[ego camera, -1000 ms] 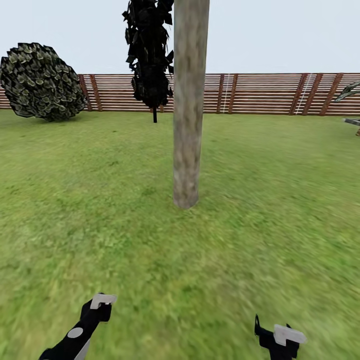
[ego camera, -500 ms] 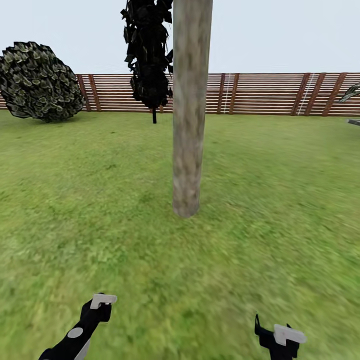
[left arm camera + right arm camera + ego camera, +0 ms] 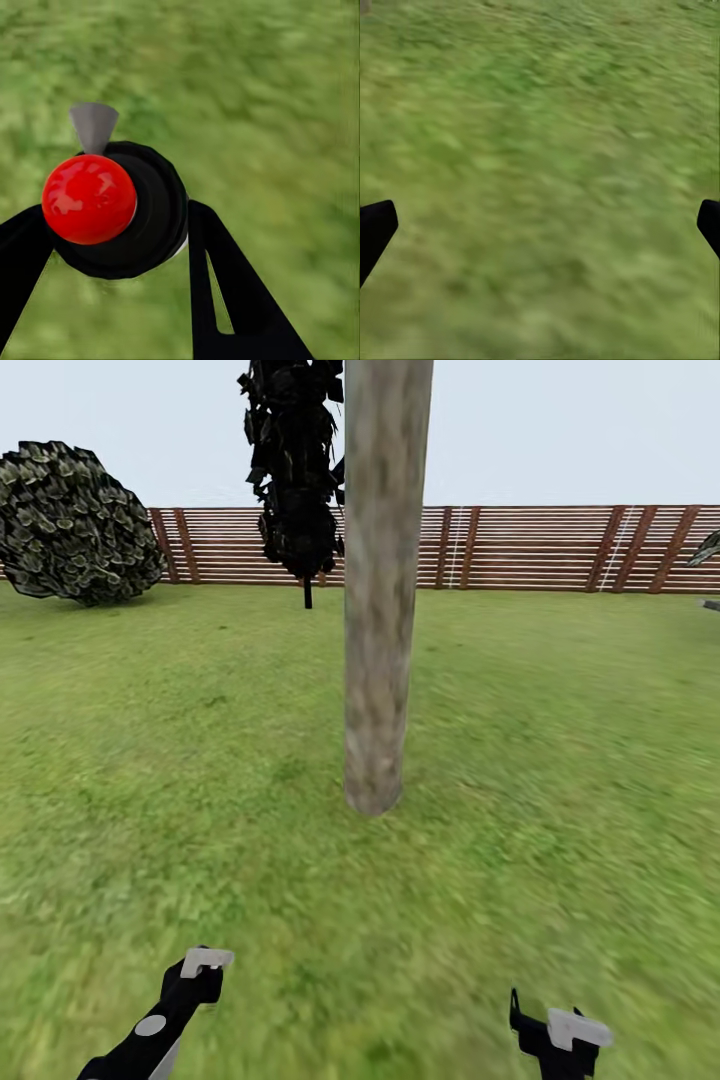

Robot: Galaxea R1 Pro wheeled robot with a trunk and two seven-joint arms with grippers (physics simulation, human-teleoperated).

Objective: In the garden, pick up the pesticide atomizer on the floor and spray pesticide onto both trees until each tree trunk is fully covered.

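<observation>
The pesticide atomizer is a black round body with a red ball top and a small grey nozzle. My left gripper is shut on it, one black finger on each side, above the grass floor. In the head view the left gripper hangs low at the left and the right gripper low at the right. A thick mottled grey-brown tree trunk rises straight ahead, a few steps beyond both grippers. My right gripper is open over bare grass, holding nothing.
A brown slatted fence closes the far side of the lawn. A thin-trunked dark tree stands behind the trunk, and a round bush at far left. A palm frond pokes in at the right edge.
The whole head view has shifted: the trunk looks larger and its base sits lower, so the camera has come closer. Both arms keep their pose.
</observation>
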